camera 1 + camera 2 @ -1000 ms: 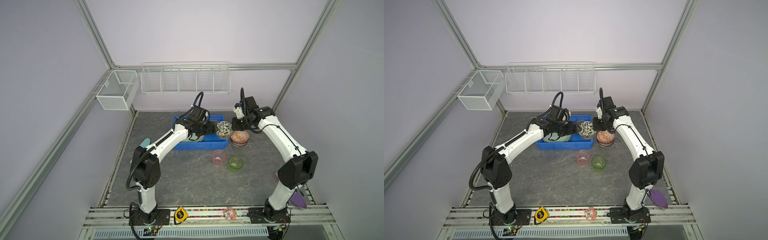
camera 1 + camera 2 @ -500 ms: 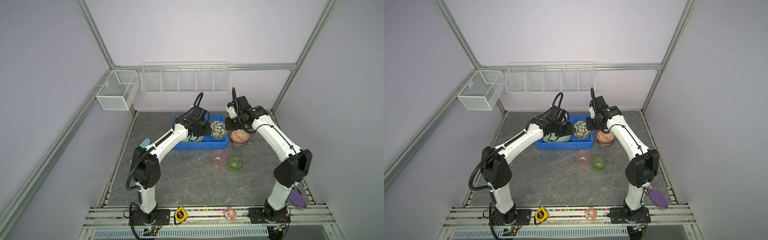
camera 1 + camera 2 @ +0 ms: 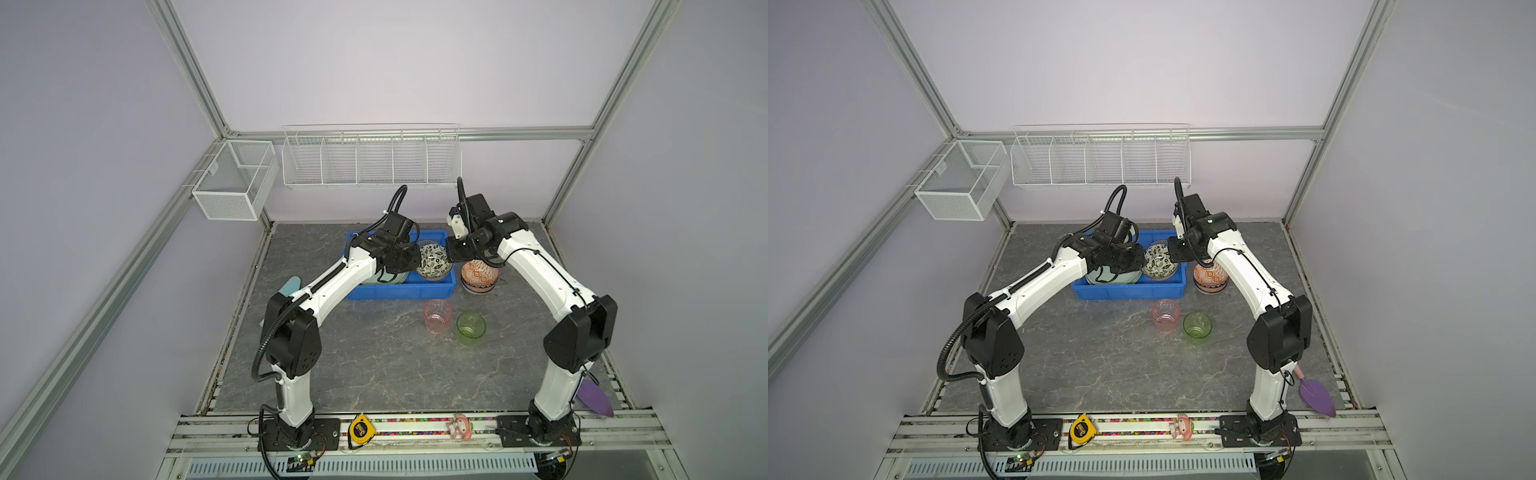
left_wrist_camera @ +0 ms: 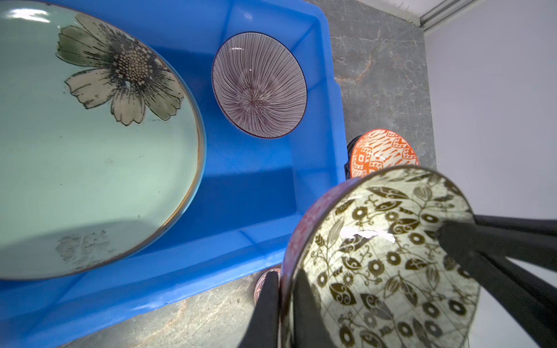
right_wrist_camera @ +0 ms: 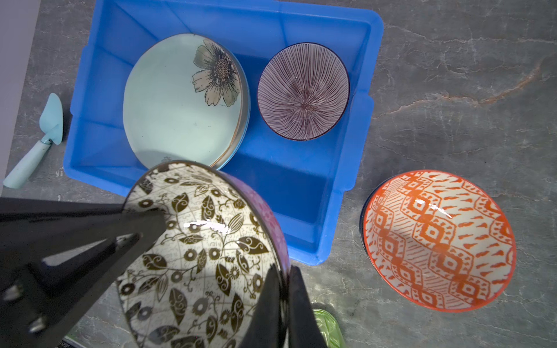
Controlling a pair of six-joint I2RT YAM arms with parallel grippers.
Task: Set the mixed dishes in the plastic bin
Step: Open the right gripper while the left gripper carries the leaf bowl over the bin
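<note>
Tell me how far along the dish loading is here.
Done: flower plate and striped bowl lie in the blue bin. In hand: leaf-patterned bowl, its rim pinched by left gripper and right gripper. Left: orange bowl, pink cup and green cup, outside it.

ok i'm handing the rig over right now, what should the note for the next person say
Left claw: shut on the leaf bowl rim.
Right claw: shut on the same bowl's opposite rim.
Leaf bowl: held by both claws, off the table, over the right end of the bin in both top views.
Done: flower plate and striped bowl are in the bin.
Left: set the leaf bowl down in the bin, then the orange bowl beside the bin's right end, and the pink cup and green cup on the table in front of it.
</note>
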